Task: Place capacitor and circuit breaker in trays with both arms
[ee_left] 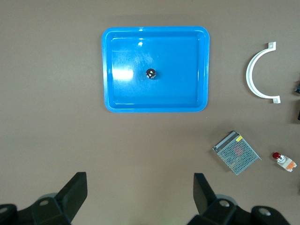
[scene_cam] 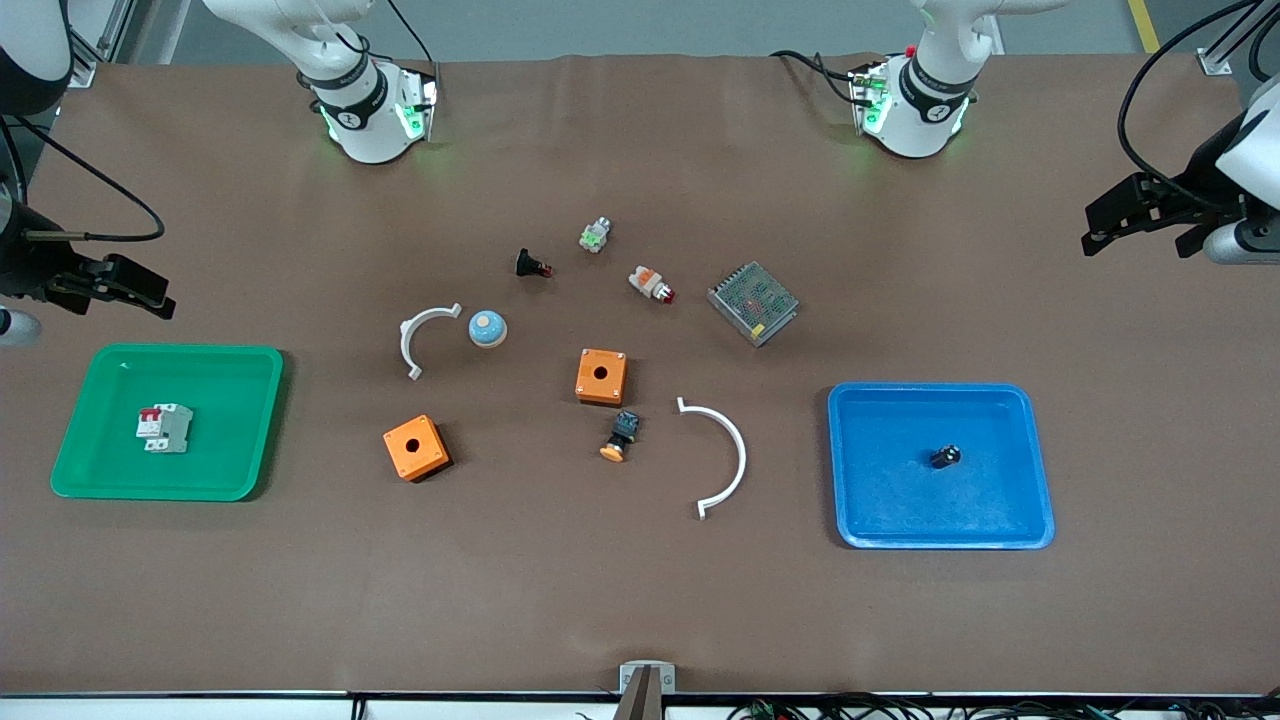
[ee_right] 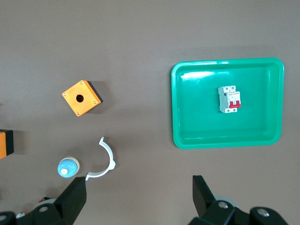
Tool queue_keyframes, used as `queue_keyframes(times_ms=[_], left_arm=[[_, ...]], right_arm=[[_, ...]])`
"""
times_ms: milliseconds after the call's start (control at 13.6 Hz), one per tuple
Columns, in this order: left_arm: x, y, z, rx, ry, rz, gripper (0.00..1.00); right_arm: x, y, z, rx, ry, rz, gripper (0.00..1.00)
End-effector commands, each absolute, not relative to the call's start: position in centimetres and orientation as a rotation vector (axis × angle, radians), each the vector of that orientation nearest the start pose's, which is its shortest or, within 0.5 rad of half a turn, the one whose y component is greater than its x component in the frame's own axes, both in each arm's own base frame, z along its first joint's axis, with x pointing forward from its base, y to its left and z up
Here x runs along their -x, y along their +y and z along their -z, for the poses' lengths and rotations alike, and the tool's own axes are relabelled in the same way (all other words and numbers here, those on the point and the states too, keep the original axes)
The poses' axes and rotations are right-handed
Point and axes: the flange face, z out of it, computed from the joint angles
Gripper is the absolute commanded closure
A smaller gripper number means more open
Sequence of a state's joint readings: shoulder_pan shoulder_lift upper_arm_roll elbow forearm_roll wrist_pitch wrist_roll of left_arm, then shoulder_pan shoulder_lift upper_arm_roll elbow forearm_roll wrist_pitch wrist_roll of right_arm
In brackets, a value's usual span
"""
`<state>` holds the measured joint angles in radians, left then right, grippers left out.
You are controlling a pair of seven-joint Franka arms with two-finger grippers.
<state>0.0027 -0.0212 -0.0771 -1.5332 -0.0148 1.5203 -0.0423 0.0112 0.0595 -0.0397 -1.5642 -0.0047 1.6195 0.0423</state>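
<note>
The capacitor (scene_cam: 945,457), a tiny black cylinder, stands in the blue tray (scene_cam: 1000,535) toward the left arm's end; it also shows in the left wrist view (ee_left: 151,73). The circuit breaker (scene_cam: 164,428), white-grey with red levers, lies in the green tray (scene_cam: 240,480) toward the right arm's end; it also shows in the right wrist view (ee_right: 229,99). My left gripper (ee_left: 139,187) is open and empty, high over bare table beside the blue tray. My right gripper (ee_right: 139,190) is open and empty, high over bare table beside the green tray.
Between the trays lie two orange boxes (scene_cam: 601,376) (scene_cam: 416,447), two white curved clips (scene_cam: 425,335) (scene_cam: 722,458), a blue dome (scene_cam: 487,328), a metal mesh unit (scene_cam: 752,302), a black push-button (scene_cam: 532,265), an indicator lamp (scene_cam: 651,284) and an orange-capped switch (scene_cam: 621,435).
</note>
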Motion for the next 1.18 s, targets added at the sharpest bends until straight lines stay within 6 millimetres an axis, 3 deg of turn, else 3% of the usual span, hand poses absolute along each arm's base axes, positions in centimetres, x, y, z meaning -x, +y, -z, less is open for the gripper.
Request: queue_keyframes(times_ms=[0, 441, 1102], left_arm=[[-54.3, -4.6, -65.6, 3.162, 0.063, 0.032, 0.0], [-54.4, -4.6, -65.5, 3.163, 0.051, 0.032, 0.0], [-54.3, -3.9, -65.6, 3.103, 0.046, 0.03, 0.0]], right_arm=[[-57.7, -2.0, -61.1, 3.131, 0.128, 0.014, 0.0], [-57.7, -3.5, -62.9, 3.126, 0.165, 0.072, 0.0], [-57.7, -4.2, -63.3, 3.125, 0.185, 0.087, 0.0]])
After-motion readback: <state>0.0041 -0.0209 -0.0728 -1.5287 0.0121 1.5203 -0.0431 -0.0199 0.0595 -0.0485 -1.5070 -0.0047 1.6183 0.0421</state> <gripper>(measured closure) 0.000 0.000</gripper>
